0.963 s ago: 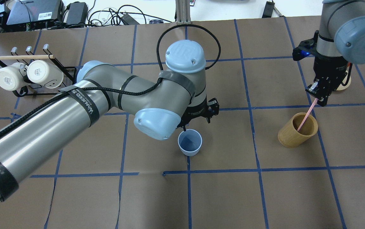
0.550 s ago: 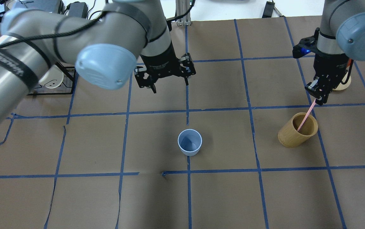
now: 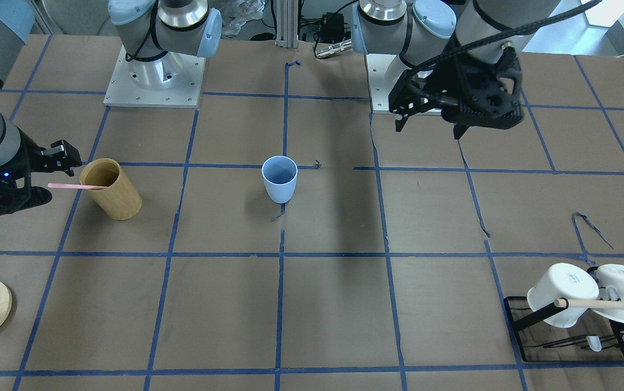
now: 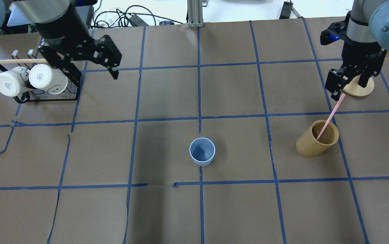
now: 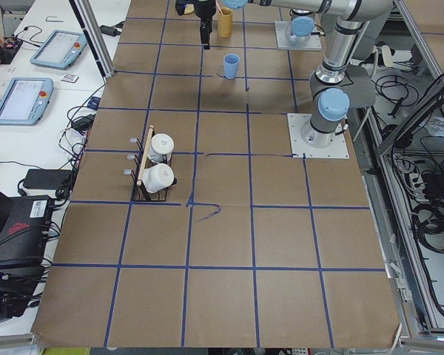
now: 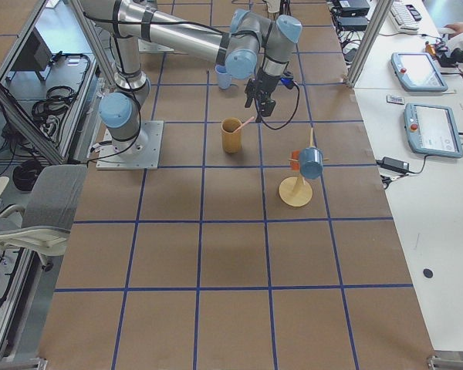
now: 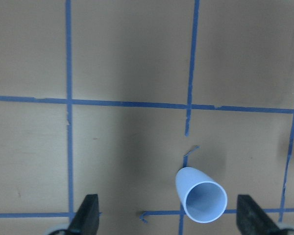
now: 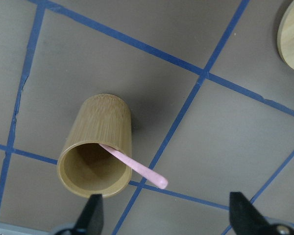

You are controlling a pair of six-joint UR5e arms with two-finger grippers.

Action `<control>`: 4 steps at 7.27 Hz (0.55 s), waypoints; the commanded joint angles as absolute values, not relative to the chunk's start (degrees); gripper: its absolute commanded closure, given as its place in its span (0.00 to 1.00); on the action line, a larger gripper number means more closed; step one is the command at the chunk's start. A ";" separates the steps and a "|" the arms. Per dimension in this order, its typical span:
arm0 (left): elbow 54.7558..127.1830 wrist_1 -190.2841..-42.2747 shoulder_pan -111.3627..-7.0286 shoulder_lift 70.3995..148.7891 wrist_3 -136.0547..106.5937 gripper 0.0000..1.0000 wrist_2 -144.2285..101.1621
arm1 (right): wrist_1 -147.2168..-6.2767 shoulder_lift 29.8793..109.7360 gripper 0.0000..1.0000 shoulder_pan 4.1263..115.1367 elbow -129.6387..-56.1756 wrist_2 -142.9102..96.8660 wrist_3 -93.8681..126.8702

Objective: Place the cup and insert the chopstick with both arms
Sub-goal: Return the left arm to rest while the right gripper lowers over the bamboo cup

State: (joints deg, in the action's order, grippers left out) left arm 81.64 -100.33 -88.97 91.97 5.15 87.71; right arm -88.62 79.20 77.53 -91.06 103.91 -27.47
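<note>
I had left gripper (image 3: pixel 428 130) gaping wide high above the table, right gripper (image 8: pixel 169 218) wide too, just off the chopstick (image 4: pixel 329 118) in the bamboo holder (image 4: pixel 307 147); cup (image 4: pixel 202 156) stood apart.

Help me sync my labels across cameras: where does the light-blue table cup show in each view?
Front-facing: light-blue cup, centre, slightly left.
Overhead: cup, centre.
Exterior left: cup, upper centre.
Exterior right: cup, upper centre.
Left wrist: cup, lower right.
Right wrist: not in view.
Landmark: bamboo holder, near it in all four exterior views.
</note>
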 commanded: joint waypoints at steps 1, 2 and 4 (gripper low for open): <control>84.18 -91.65 -86.57 90.79 5.29 0.00 90.52 | -88.68 79.19 0.00 76.20 -91.14 101.70 -10.25; 86.29 -84.10 -86.75 91.14 0.57 0.00 90.09 | -89.20 79.19 0.00 76.20 -91.23 99.25 -6.02; 87.54 -81.38 -87.71 91.49 -3.58 0.00 89.65 | -92.79 79.28 0.00 76.29 -91.93 94.48 4.61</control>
